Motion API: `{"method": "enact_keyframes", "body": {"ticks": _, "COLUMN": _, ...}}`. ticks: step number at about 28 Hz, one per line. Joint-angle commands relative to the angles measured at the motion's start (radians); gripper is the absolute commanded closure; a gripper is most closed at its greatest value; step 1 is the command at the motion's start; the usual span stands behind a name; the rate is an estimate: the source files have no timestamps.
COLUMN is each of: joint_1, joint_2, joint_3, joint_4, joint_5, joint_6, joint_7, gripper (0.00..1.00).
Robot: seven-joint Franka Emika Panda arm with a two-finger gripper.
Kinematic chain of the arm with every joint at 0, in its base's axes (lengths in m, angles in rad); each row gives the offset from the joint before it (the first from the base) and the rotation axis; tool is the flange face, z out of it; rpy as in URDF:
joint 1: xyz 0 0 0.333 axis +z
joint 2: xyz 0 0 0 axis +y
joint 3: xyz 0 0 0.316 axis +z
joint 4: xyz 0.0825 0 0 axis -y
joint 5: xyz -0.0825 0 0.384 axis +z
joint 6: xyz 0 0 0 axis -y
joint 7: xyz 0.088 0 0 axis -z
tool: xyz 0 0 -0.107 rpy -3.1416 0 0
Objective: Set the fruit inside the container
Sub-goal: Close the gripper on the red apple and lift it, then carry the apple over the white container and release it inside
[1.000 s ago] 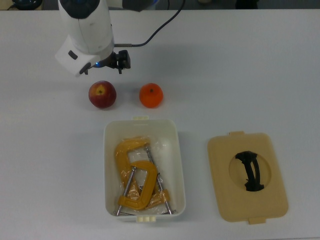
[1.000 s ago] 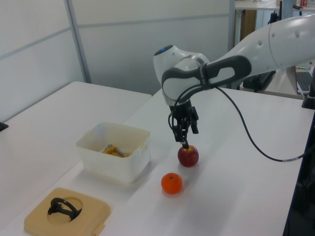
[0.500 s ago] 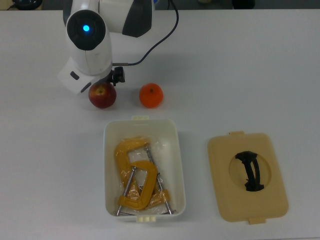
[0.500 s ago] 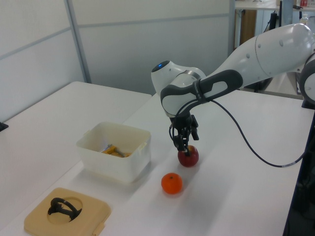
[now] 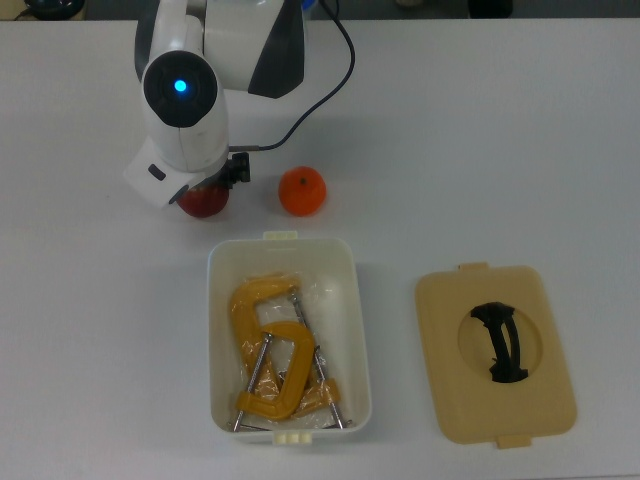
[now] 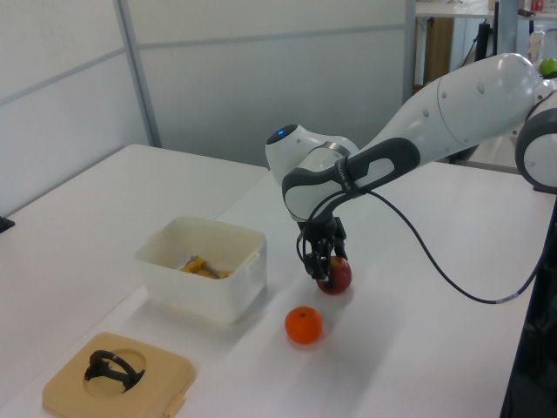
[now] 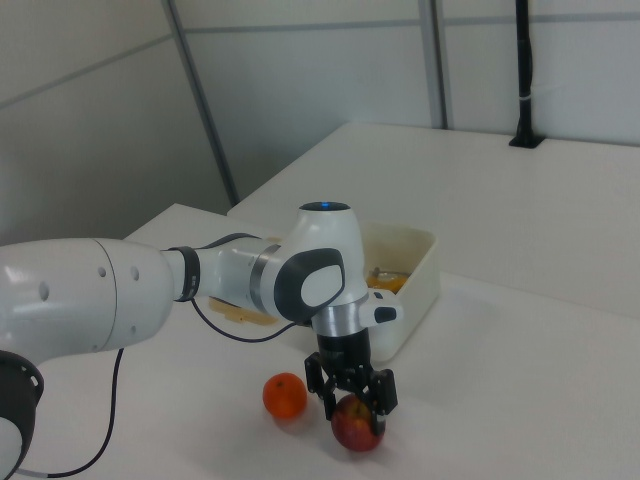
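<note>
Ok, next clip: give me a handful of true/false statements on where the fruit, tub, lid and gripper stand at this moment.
1. The gripper is down at the apple, a finger on either side of it. True.
2. The orange already lies in the white tub. False: it sits on the table, outside the tub.
3. The tub holds yellow clamps. True.
4. The tan lid is closed on the tub. False: it lies flat on the table, at the top view's right of the tub.
5. The apple is lifted clear of the table. False: it rests on the table.
</note>
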Motion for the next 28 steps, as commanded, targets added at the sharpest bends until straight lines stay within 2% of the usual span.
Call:
{"method": "enact_keyframes", "body": {"ticks": 1, "joint_1": 0.007, "joint_2": -0.051, "joint_3": -0.009, "joint_4": -0.022, "joint_5": -0.014, "joint_6": 0.013, "joint_7": 0.011, "gripper": 0.51}}
{"method": "enact_keyframes", "body": {"ticks": 3, "joint_1": 0.003, "joint_2": -0.105, "joint_3": -0.011, "joint_4": -0.014, "joint_5": -0.014, "joint_6": -0.014, "joint_7": 0.009, "gripper": 0.51}}
{"method": "enact_keyframes", "body": {"ticks": 6, "joint_1": 0.009, "joint_2": -0.140, "joint_3": -0.011, "joint_4": -0.008, "joint_5": -0.014, "joint_6": -0.022, "joint_7": 0.011, "gripper": 0.51}}
{"method": "enact_keyframes", "body": {"ticks": 9, "joint_1": 0.012, "joint_2": -0.147, "joint_3": -0.003, "joint_4": 0.076, "joint_5": -0.013, "joint_6": -0.018, "joint_7": 0.015, "gripper": 0.51}}
{"method": "enact_keyframes", "body": {"ticks": 12, "joint_1": 0.022, "joint_2": -0.140, "joint_3": -0.002, "joint_4": 0.129, "joint_5": -0.010, "joint_6": 0.004, "joint_7": 0.025, "gripper": 0.51}}
{"method": "enact_keyframes", "body": {"ticks": 17, "joint_1": 0.049, "joint_2": -0.139, "joint_3": -0.002, "joint_4": 0.152, "joint_5": -0.001, "joint_6": 0.180, "joint_7": 0.026, "gripper": 0.51}}
{"method": "enact_keyframes", "body": {"ticks": 21, "joint_1": 0.061, "joint_2": -0.095, "joint_3": 0.024, "joint_4": 0.152, "joint_5": -0.001, "joint_6": 0.372, "joint_7": 0.028, "gripper": 0.52}}
{"method": "enact_keyframes", "body": {"ticks": 24, "joint_1": 0.062, "joint_2": -0.076, "joint_3": 0.027, "joint_4": 0.149, "joint_5": -0.004, "joint_6": 0.477, "joint_7": 0.026, "gripper": 0.51}}
{"method": "enact_keyframes", "body": {"ticks": 28, "joint_1": 0.064, "joint_2": -0.036, "joint_3": 0.035, "joint_4": 0.150, "joint_5": 0.002, "joint_6": 0.561, "joint_7": 0.029, "gripper": 0.36}}
